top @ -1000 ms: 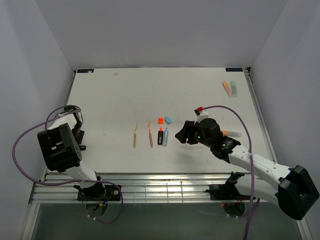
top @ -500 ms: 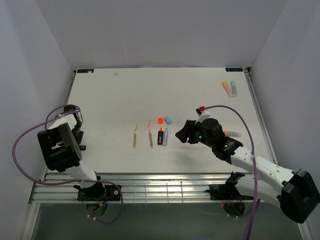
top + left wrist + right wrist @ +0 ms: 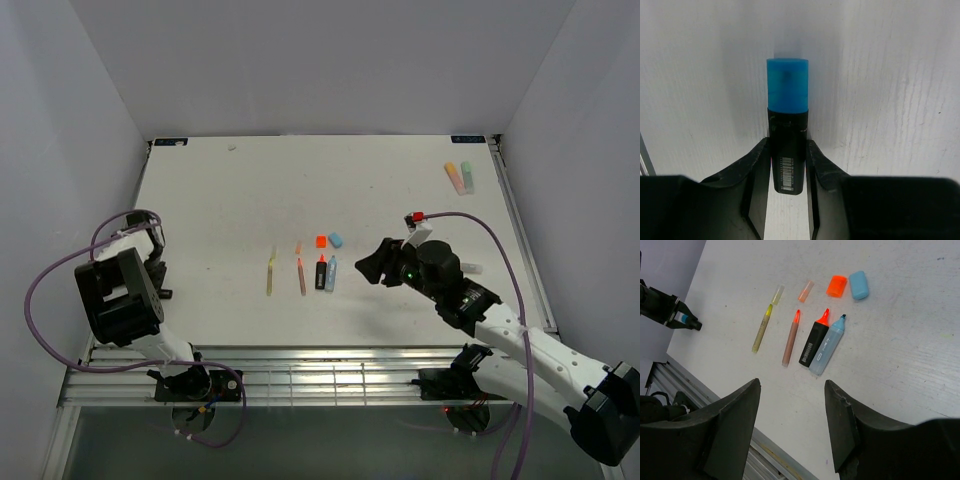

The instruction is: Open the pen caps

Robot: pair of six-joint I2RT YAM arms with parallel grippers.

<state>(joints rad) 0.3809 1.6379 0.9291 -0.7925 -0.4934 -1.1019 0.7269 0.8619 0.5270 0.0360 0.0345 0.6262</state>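
Left gripper (image 3: 788, 146) jaws clamp the black pen body (image 3: 788, 131) at the left edge of the table (image 3: 220, 200); its blue cap (image 3: 787, 85) projects clear beyond. Right gripper (image 3: 792, 385), jaws apart, empty, should pinch that cap alone and pull along the pen's axis.

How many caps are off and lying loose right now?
4, in a row mid-table, left to right in the right wrist view: pale yellow cap, pale orange cap, orange cap, light blue cap. The right arm may hide more.
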